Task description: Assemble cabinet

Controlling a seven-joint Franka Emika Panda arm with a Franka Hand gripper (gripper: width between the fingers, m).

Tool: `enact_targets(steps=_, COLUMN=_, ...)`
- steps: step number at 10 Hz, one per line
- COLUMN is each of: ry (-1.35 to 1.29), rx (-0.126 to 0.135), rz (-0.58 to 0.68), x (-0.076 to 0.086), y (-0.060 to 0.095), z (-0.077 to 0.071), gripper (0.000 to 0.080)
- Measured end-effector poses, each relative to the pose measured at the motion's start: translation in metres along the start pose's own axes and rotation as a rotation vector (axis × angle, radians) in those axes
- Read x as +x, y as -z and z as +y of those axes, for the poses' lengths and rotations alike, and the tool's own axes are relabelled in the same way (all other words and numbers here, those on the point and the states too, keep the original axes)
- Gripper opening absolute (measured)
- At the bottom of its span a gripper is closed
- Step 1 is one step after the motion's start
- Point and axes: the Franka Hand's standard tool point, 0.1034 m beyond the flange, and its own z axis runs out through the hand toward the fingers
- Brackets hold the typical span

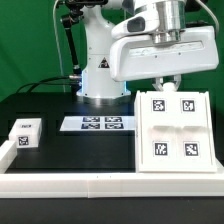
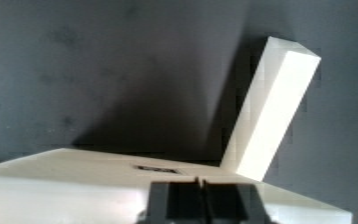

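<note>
Toward the near edge of the table (image 1: 50,105), on the exterior view's right, the Panda arm's gripper (image 2: 197,198) hung low over the cabinet body (image 1: 172,128). In the wrist view its dark fingers (image 2: 167,197) sat close together with only a thin seam between them, and whether they pinched anything could not be told. Just past the fingertips lay a flat white face of the body, with a low white wall lying beside it, leaning in that picture. The body, four tags facing the exterior camera, filled the exterior view's right side of the table down toward the near edge. A small tagged box (image 1: 24,134) sat well apart, by the near corner on the exterior view's left, with the marker board (image 1: 98,123) between the two. The job looked to be at a late stage, with the arm working at the body's top. The next move likely called for a sure hold there before the loose box was brought across.
</note>
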Motion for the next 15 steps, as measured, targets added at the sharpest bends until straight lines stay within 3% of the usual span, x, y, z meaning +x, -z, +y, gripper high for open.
enact_targets(steps=7, ry=-0.008, rx=0.022, rz=-0.049, x=0.018, y=0.013, z=-0.002, gripper=0.0002)
enact_targets(steps=15, ry=-0.030, rx=0.024, rz=-0.052, x=0.021, y=0.016, z=-0.006, gripper=0.0002)
